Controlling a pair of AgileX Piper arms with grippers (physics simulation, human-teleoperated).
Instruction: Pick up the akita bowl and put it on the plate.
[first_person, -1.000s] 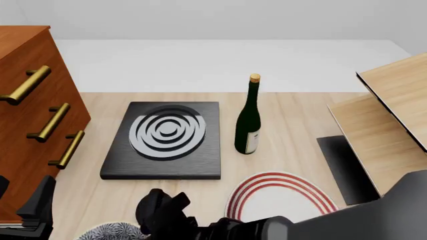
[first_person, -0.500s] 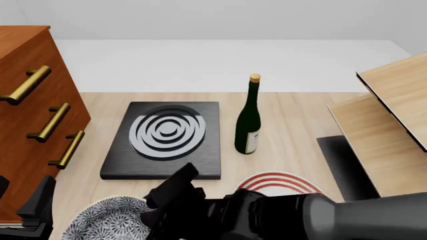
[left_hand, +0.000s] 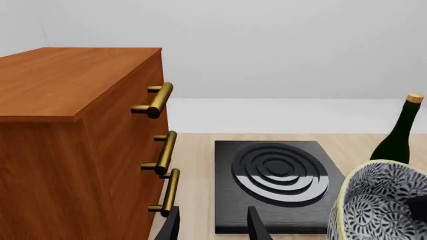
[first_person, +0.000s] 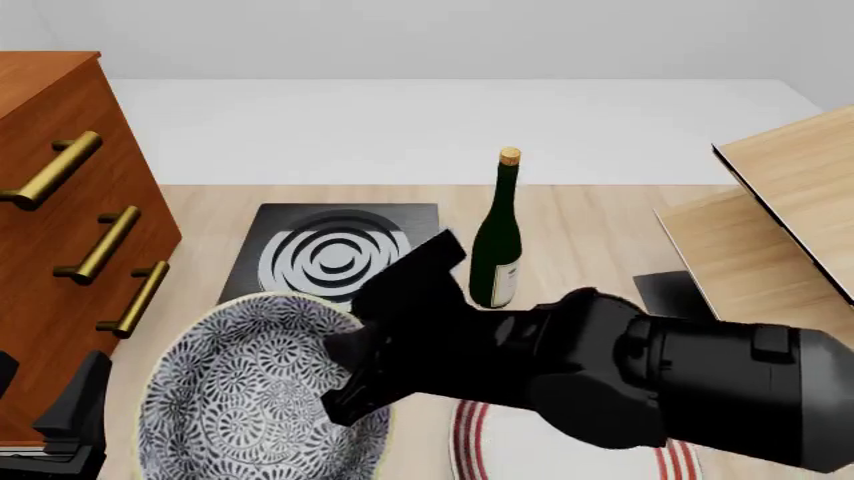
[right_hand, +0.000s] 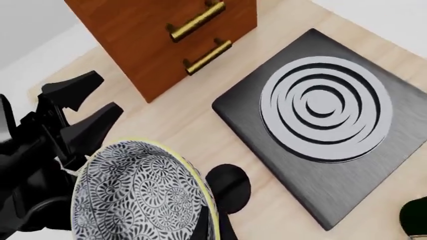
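Observation:
The akita bowl (first_person: 254, 390), blue-and-white patterned with a pale yellow rim, hangs tilted above the table's near left. My right gripper (first_person: 351, 372) is shut on its rim, and the big black arm comes in from the right. The bowl also shows in the right wrist view (right_hand: 140, 195) and the left wrist view (left_hand: 381, 200). The plate (first_person: 470, 445), white with red rings, lies to the bowl's right and is mostly hidden under the right arm. My left gripper (left_hand: 213, 227) stands open and empty at the near left (first_person: 74, 420), beside the bowl.
A black slab with white rings (first_person: 314, 255) lies behind the bowl. A green wine bottle (first_person: 498, 250) stands to the slab's right. A wooden drawer cabinet with brass handles (first_person: 67, 220) fills the left side. Wooden panels (first_person: 787, 230) and a black mat (first_person: 667, 290) are on the right.
The right arm has risen and moved forward with the bowl, which now shows large and tilted. The back of the plate is now covered, and its near part shows. The left gripper has not moved.

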